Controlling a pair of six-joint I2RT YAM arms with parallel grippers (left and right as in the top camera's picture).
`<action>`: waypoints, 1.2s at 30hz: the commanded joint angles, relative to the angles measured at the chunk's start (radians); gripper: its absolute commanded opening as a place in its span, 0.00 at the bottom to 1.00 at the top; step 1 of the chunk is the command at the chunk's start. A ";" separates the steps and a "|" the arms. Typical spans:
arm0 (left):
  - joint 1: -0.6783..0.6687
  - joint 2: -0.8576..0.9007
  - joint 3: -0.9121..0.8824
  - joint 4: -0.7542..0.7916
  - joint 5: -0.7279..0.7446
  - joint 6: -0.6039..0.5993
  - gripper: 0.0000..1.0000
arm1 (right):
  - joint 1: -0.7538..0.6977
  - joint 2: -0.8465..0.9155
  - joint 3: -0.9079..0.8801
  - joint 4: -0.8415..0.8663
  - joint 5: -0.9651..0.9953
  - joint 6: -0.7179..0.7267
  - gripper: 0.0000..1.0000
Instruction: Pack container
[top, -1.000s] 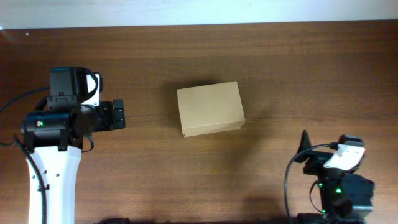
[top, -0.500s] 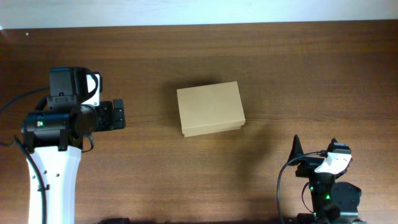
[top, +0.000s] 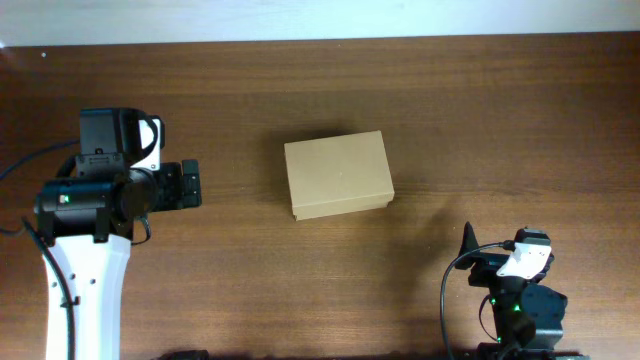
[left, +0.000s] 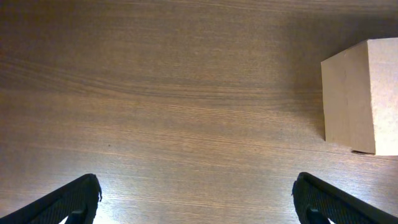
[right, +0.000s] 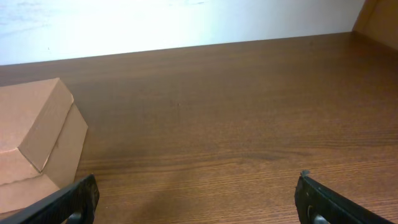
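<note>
The container, a plain tan cardboard box (top: 337, 175), sits closed in the middle of the brown table. It shows at the right edge of the left wrist view (left: 364, 93) and at the left edge of the right wrist view (right: 37, 143). My left gripper (top: 188, 185) is open and empty, left of the box and apart from it; its fingertips show in the left wrist view (left: 199, 199). My right gripper (top: 470, 245) is open and empty near the table's front right; its jaws show in the right wrist view (right: 199, 202).
The wooden table (top: 480, 120) ends at a white wall along the back (top: 320, 15). No other loose objects show. A tan edge shows at the top right of the right wrist view (right: 379, 18).
My right arm has drawn back toward the front edge and shifted slightly left. The left arm and the box have not moved.
</note>
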 joint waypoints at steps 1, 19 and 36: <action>0.002 0.002 -0.008 -0.001 0.010 0.009 0.99 | 0.003 -0.012 -0.009 0.004 -0.010 -0.006 0.99; 0.002 -0.034 -0.020 0.000 0.010 0.009 0.99 | 0.003 -0.012 -0.009 0.004 -0.010 -0.006 0.99; -0.016 -0.863 -0.941 1.012 -0.068 0.008 0.99 | 0.003 -0.012 -0.009 0.004 -0.010 -0.006 0.99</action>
